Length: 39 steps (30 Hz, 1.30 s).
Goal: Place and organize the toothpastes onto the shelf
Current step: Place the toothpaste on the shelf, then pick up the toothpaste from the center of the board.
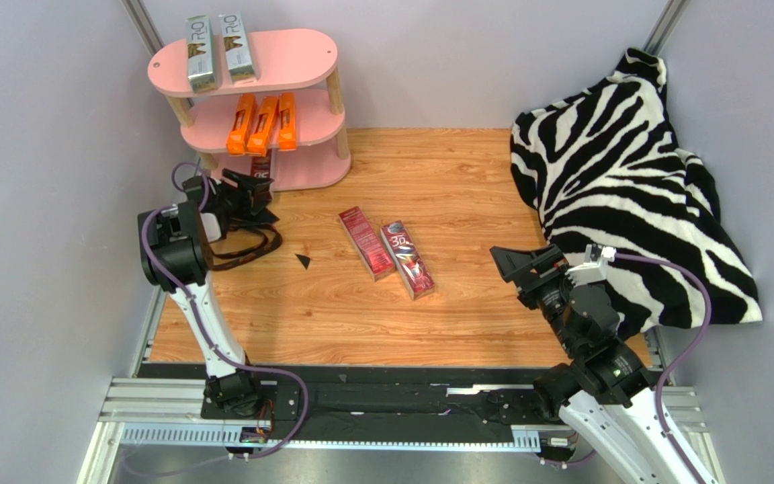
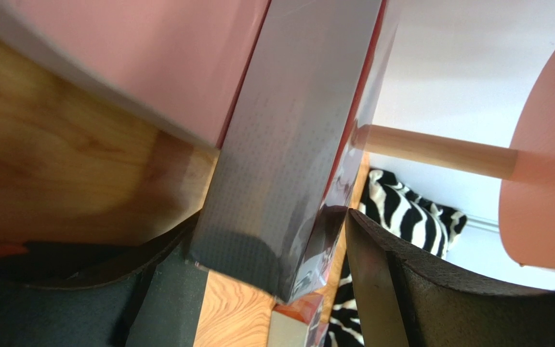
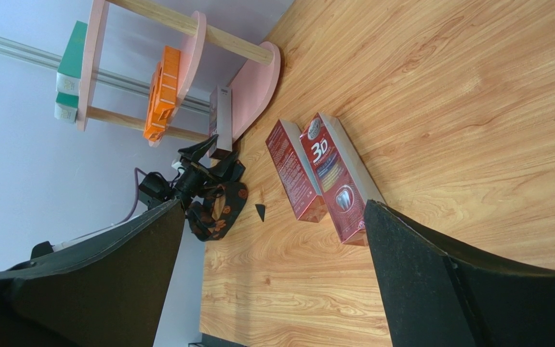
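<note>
Tabletop (image 1: 482, 182): shelf (image 1: 300, 55) in far-left corner, red cartons (image 1: 366, 242) central.

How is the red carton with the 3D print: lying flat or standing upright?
Lying flat. The red 3D carton rests lengthwise on the wooden table, printed broad face up, beside another red carton.

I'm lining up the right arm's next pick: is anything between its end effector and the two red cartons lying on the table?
Nothing visible does. Only bare table lies between the right end effector and the two red cartons; the zebra cloth sits on its far side, away from them.
</note>
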Available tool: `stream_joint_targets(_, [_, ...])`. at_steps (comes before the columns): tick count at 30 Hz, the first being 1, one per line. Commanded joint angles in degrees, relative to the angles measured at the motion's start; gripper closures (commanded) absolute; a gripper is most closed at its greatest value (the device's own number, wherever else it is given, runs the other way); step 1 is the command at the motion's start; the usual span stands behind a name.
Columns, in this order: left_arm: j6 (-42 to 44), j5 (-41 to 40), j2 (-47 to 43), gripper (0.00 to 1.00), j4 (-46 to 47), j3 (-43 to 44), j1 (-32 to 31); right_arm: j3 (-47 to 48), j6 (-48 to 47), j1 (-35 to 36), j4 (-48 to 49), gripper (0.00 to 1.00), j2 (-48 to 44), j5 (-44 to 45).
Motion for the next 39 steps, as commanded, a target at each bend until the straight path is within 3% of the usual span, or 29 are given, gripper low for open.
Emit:
stream_joint_targets(1, [3.63,-1.33,-4.50,0.25,-1.61,-2.03,0.42,1.82,-1.17,0.17,-0.99,0.00,-0.66,-0.70])
stream_joint_targets(8, [2.23,-0.10,-8.89,0.20,4.35,-5.90,0.33,1.38,-0.73,0.17,-1.26,0.00,-1.28,-1.32])
stream_joint_targets(9, [2.14,-0.10,-9.33,0.01,4.89,-6.43,0.33,1.29,-0.73,0.17,-1.35,0.00,-1.19,-1.41])
stream_joint_targets(18, [2.93,1.04,-16.45,0.01,17.20,-17.15,0.42,0.67,-1.78,0.17,-1.00,0.00,-0.84,-3.34])
stream_joint_targets(27, [3.81,3.77,-27.34,0.01,24.76,-30.15,-2.30,3.48,-8.54,0.17,-2.93,0.00,6.53,-5.62])
stream_joint_targets(33, [6.97,4.74,-37.27,0.01,21.08,-35.43,-6.87,6.20,-15.74,0.26,-3.98,0.00,15.48,-8.08])
stream_joint_targets(39, [15.40,4.65,-48.26,0.01,5.54,-34.39,-12.58,7.79,-20.59,1.05,-2.85,0.00,22.18,-8.79])
